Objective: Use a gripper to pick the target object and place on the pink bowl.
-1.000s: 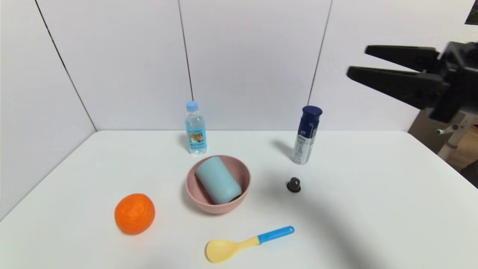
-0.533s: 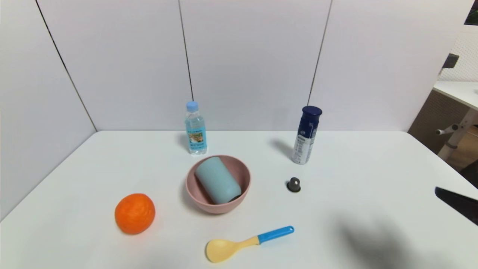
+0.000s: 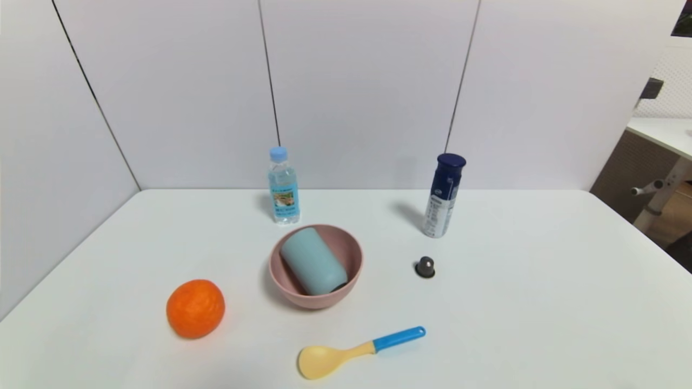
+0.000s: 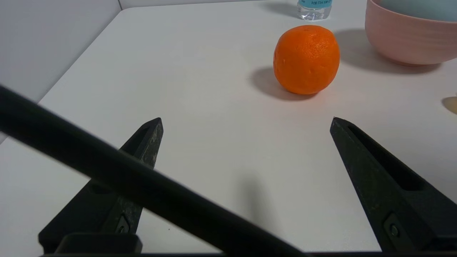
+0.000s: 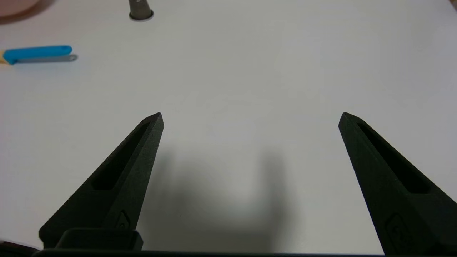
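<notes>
Cup (image 3: 313, 262), pale teal-blue, lies tilted on its side inside the pink bowl (image 3: 348, 251), its far end leaning to the left and its near end to the right, against the wall. The bowl sits around the middle of the white tabletop (image 3: 530, 324), between the far edge and the near edge. The right gripper (image 5: 251, 119) hangs over the near right part of the tabletop with its fingers spread wide and nothing between them; the cup is outside them, well apart. The left gripper (image 4: 246, 121) is over the near left part, its fingers also wide and empty, the cup and bowl beyond them.

Toward the far edge stand a water bottle (image 3: 284, 194) on the left and a navy-capped can (image 3: 444, 194) on the right. An orange (image 3: 195, 308) rests toward the left edge. A yellow spoon (image 3: 321, 362) with a blue handle lies toward the near edge, and a small dark knob (image 3: 426, 267) is right of the bowl.
</notes>
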